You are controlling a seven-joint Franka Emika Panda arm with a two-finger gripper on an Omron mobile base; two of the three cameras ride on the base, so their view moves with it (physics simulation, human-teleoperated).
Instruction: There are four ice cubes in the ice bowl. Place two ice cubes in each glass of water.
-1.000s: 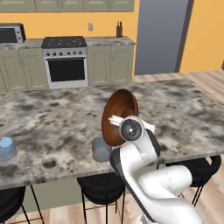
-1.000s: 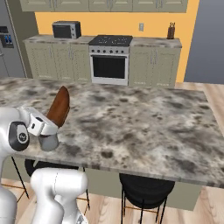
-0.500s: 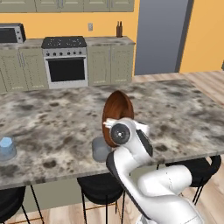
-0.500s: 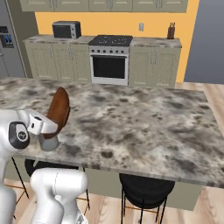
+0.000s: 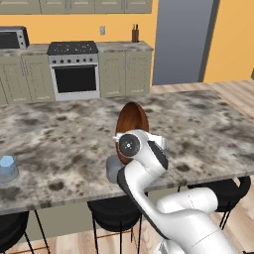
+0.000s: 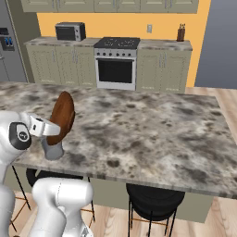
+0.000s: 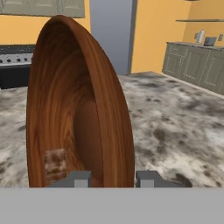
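Glossy, grained reddish-brown wood on the ice bowl (image 7: 78, 109). Translucent grey-blue glass on both tumblers: one (image 5: 7, 167) at the counter's left end, another (image 6: 52, 149) by its front edge. Polished mottled grey-brown stone across the counter (image 6: 152, 134).

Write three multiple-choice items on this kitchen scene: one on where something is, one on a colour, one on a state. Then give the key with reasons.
1. Where does the second glass stand?
A. far left on the counter
B. on the stove
C. inside the bowl

2. What colour is the bowl?
A. white
B. reddish-brown
C. green

3. How is the bowl held?
A. flat on the counter
B. upside down
C. tipped up on edge

Key: 1 A, the second glass sits near the counter's left end. 2 B, the bowl shows brown wood grain. 3 C, the gripper grips its rim and it stands nearly upright above the near glass.
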